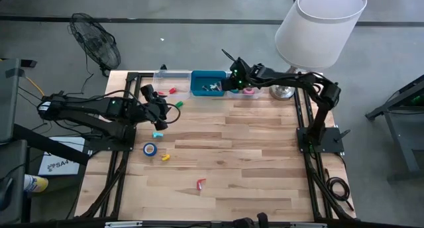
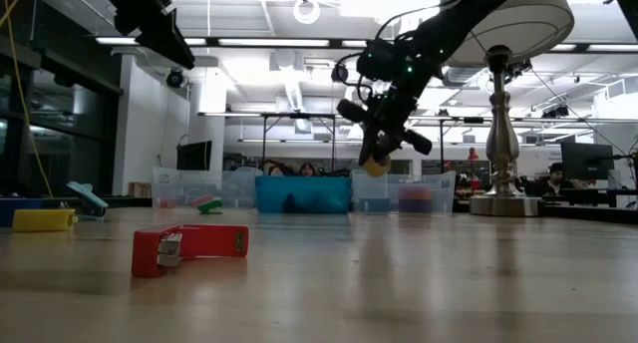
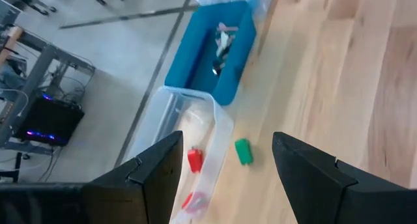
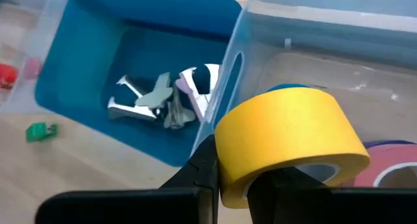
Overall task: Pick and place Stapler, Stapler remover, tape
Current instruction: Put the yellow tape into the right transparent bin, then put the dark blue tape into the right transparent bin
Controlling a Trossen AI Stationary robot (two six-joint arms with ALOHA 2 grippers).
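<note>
The right gripper (image 4: 228,185) is clamped on a yellow tape roll (image 4: 287,142), the roll being held by its wall with its open centre facing roughly sideways; in the low view the roll hangs at the fingertips, raised just above the containers. Directly beneath and just beyond the held roll a clear bin (image 4: 339,61) is seen, in which a pink tape roll (image 4: 391,172) and a blue one already lie; beside that bin, on the far side from the lamp (image 1: 318,22), stands the blue bin (image 4: 98,61), where metal staple removers (image 4: 153,103) are piled. The coming move is judged to turn on this: the roll is poised over the clear bin's near wall, close to the divide from the blue bin, so a short carry away from the blue bin is likely needed before release. The left gripper (image 3: 225,172) moves with its fingers spread wide and nothing between them, well apart, near a second clear bin (image 3: 189,133); a blue tape roll (image 1: 150,149) lies on the table (image 1: 252,162) nearer that arm.
</note>
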